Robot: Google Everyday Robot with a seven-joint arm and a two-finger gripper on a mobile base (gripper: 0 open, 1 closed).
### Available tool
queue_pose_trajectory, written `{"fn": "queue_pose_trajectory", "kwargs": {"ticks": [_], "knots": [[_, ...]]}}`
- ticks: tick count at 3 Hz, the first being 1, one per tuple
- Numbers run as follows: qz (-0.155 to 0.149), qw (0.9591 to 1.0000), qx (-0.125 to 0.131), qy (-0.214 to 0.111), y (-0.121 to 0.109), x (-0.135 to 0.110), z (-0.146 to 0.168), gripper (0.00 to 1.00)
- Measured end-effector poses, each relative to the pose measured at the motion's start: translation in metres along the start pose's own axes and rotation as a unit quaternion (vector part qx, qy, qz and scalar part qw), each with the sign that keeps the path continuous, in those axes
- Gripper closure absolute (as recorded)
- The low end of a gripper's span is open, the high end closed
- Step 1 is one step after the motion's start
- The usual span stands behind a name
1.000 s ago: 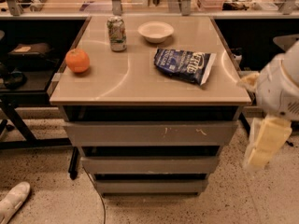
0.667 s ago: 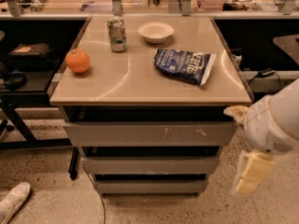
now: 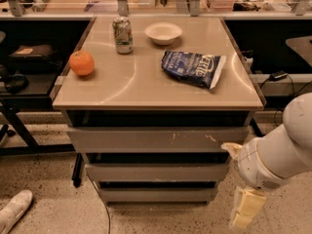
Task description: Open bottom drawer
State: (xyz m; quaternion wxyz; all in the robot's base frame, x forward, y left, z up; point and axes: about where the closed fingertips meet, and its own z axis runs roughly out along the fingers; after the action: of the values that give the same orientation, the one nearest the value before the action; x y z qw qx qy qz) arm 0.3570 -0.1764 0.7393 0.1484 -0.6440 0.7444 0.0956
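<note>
The bottom drawer (image 3: 157,194) is the narrowest plain grey front, lowest of three under the tan table, and it sits closed. Above it are the mid-width front (image 3: 156,172) and the widest front with pale scratch marks (image 3: 156,139). My gripper (image 3: 246,209) hangs from the white arm at the lower right, to the right of the bottom drawer and apart from it, near the floor. Its cream-coloured fingers point downward.
On the tan table top (image 3: 141,84) lie an orange (image 3: 81,63), a drink can (image 3: 123,34), a white bowl (image 3: 163,32) and a blue chip bag (image 3: 192,68). Dark shelving stands at the left. A white shoe (image 3: 13,211) lies on the speckled floor at the lower left.
My arm has come down and moved left, from beside the top drawer's right end to the level of the bottom drawer. The drawers have not moved.
</note>
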Motion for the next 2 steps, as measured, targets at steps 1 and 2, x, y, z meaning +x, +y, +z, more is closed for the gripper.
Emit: {"fn": "queue_pose_trajectory", "kwargs": {"ticks": [1, 2], "knots": [[0.003, 0.9999, -0.007, -0.007, 0.000, 0.002, 0.010, 0.00], [0.012, 0.9995, -0.026, -0.014, 0.008, 0.019, 0.064, 0.00]]}}
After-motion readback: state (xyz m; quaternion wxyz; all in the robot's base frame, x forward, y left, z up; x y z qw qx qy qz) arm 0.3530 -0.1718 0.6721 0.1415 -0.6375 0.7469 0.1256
